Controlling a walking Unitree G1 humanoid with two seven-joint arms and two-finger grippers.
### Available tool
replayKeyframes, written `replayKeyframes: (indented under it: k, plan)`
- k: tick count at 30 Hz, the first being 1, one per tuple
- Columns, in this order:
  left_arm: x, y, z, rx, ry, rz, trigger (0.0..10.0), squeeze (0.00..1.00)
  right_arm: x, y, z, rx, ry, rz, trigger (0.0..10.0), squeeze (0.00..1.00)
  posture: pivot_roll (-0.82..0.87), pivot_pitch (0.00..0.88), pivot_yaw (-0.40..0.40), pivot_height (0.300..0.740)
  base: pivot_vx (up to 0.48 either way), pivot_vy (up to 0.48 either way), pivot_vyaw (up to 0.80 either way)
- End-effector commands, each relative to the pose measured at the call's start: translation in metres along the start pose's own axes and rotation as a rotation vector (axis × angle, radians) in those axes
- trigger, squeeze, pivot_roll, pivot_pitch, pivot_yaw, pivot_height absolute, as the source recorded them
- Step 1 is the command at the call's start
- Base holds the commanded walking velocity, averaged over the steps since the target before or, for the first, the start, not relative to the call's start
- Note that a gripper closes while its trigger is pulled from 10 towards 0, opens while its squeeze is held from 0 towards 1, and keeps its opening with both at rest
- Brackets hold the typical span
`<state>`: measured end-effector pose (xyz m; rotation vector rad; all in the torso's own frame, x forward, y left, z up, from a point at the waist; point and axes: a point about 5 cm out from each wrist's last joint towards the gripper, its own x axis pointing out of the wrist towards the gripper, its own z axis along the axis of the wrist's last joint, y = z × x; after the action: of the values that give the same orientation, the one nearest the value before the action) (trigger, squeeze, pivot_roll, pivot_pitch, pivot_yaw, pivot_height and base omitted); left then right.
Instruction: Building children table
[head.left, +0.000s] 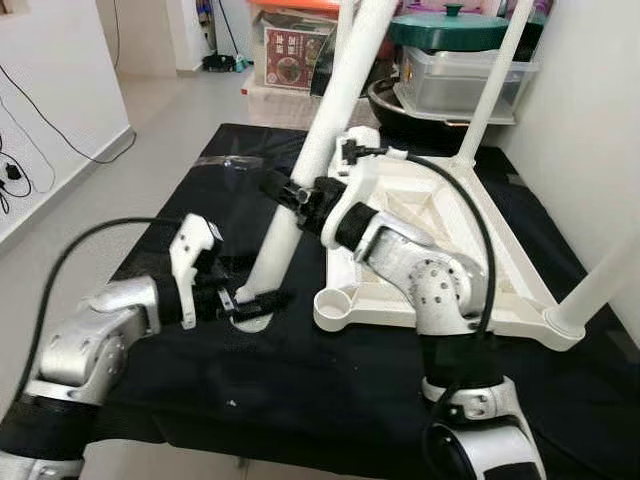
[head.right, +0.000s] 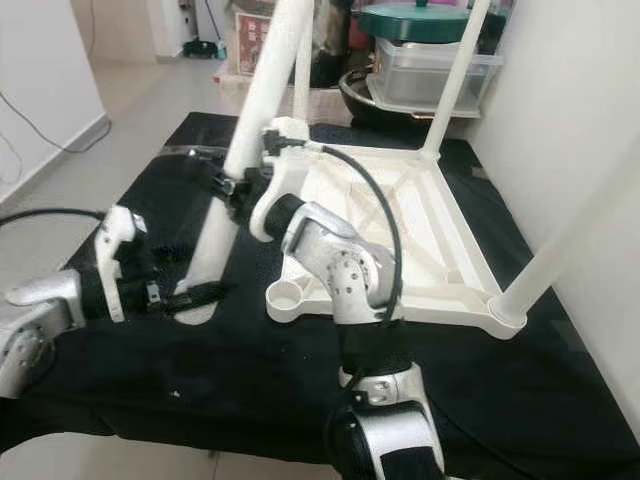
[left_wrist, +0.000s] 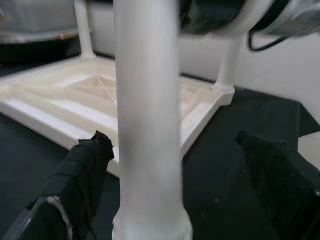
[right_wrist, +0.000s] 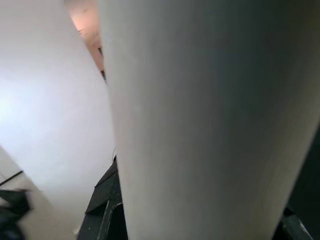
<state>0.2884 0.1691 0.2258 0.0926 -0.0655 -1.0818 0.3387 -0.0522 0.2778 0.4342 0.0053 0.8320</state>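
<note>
Left pincer (head.left: 255, 298) wide, straddling foot of loose leg (head.left: 300, 195) above black surface (head.left: 180, 350). Right pincer (head.left: 290, 192) clamped mid-leg, leg tilted. Empty socket (head.left: 338, 301) of upturned tabletop (head.left: 440, 225) just beside. Risk: missing socket.

Counter (head.left: 330, 400) covered by a black cloth, front edge near the camera. Beyond the far edge: clear lidded plastic storage bin (head.left: 455, 82) with a dark green lidded pot (head.left: 448, 30) resting on top. A dark round pan (head.left: 400, 110) sits beneath the bin. Further back, a red-printed cardboard box (head.left: 292, 50) on the floor. Left side: pale tiled floor (head.left: 170, 120), white wall (head.left: 50, 90) with black cables (head.left: 20, 160) running down it. White wall (head.left: 590, 120) on the right side too.
</note>
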Motion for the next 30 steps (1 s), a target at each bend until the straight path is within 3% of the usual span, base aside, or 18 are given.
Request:
replayKeyframes:
  k: [1,3,4,5,6,7,9,11,12,13,14,16,18,19,21,24,30]
  plan:
    - [-0.007,-0.004,0.012,0.011,-0.026,0.000,10.0,1.00,-0.003,-0.009,0.011,-0.025,-0.037,-0.039,0.0,0.00,0.07,0.000,-0.064,0.740,0.000,0.000,0.00]
    - [-0.016,-0.009,0.020,0.022,-0.042,0.011,10.0,1.00,-0.009,-0.026,0.022,-0.051,-0.067,-0.109,0.0,0.00,0.07,0.000,-0.068,0.740,0.000,0.000,0.00]
    - [-0.016,-0.009,0.020,0.022,-0.042,0.011,10.0,1.00,-0.009,-0.026,0.022,-0.051,-0.067,-0.109,0.0,0.00,0.07,0.000,-0.068,0.740,0.000,0.000,0.00]
    - [-0.019,-0.008,0.020,0.024,-0.039,0.032,10.0,0.48,-0.011,-0.032,0.028,-0.057,-0.083,-0.140,0.0,0.00,0.07,0.000,-0.068,0.740,0.000,0.000,0.00]
    - [-0.019,-0.008,0.020,0.024,-0.039,0.032,10.0,0.48,-0.011,-0.032,0.028,-0.057,-0.083,-0.140,0.0,0.00,0.07,0.000,-0.068,0.740,0.000,0.000,0.00]
    - [-0.022,-0.008,0.017,0.023,-0.037,0.056,10.0,0.00,-0.014,-0.039,0.034,-0.059,-0.102,-0.167,0.0,0.00,0.08,0.000,-0.069,0.740,0.000,0.000,0.00]
    - [-0.025,-0.007,0.015,0.020,-0.042,0.087,10.0,0.00,-0.018,-0.046,0.042,-0.068,-0.126,-0.202,0.0,0.00,0.07,0.000,-0.068,0.740,0.000,0.000,0.00]
    - [-0.029,0.000,0.006,0.011,-0.064,0.230,10.0,0.00,-0.031,-0.067,0.065,-0.088,-0.212,-0.338,0.0,0.00,0.08,0.000,-0.066,0.740,0.000,0.000,0.00]
    - [-0.029,0.000,0.006,0.011,-0.064,0.230,10.0,0.00,-0.031,-0.067,0.065,-0.088,-0.212,-0.338,0.0,0.00,0.08,0.000,-0.066,0.740,0.000,0.000,0.00]
    - [-0.030,0.005,0.000,-0.009,-0.067,0.324,10.0,0.00,-0.039,-0.078,0.076,-0.082,-0.258,-0.405,0.0,0.00,0.08,0.000,-0.066,0.740,0.000,0.000,0.00]
    - [-0.031,0.012,-0.014,-0.044,-0.045,0.458,10.0,0.00,-0.048,-0.087,0.086,-0.035,-0.320,-0.445,0.0,0.00,0.07,0.000,-0.063,0.740,0.000,0.000,0.00]
    - [-0.031,0.012,-0.014,-0.044,-0.045,0.458,10.0,0.00,-0.048,-0.087,0.086,-0.035,-0.320,-0.445,0.0,0.00,0.07,0.000,-0.063,0.740,0.000,0.000,0.00]
    - [-0.025,0.005,-0.042,-0.125,0.006,0.550,10.0,0.00,-0.060,-0.093,0.099,0.090,-0.429,-0.442,0.0,0.00,0.07,0.000,-0.062,0.740,0.000,0.000,0.00]
    - [-0.025,0.005,-0.042,-0.125,0.006,0.550,10.0,0.00,-0.060,-0.093,0.099,0.090,-0.429,-0.442,0.0,0.00,0.07,0.000,-0.062,0.740,0.000,0.000,0.00]
    - [-0.010,-0.017,-0.062,-0.176,0.057,0.510,10.0,0.00,-0.063,-0.093,0.101,0.220,-0.502,-0.375,0.0,0.00,0.06,0.000,-0.061,0.740,0.000,0.000,0.00]
    - [0.001,-0.031,-0.072,-0.195,0.087,0.468,10.0,0.00,-0.063,-0.095,0.099,0.260,-0.521,-0.366,0.0,0.00,0.07,0.000,-0.061,0.740,0.000,0.000,0.00]
    - [0.006,-0.032,-0.077,-0.211,0.091,0.468,10.0,0.00,-0.054,-0.085,0.094,0.234,-0.507,-0.307,0.0,0.00,0.07,0.000,-0.060,0.740,0.000,0.000,0.00]
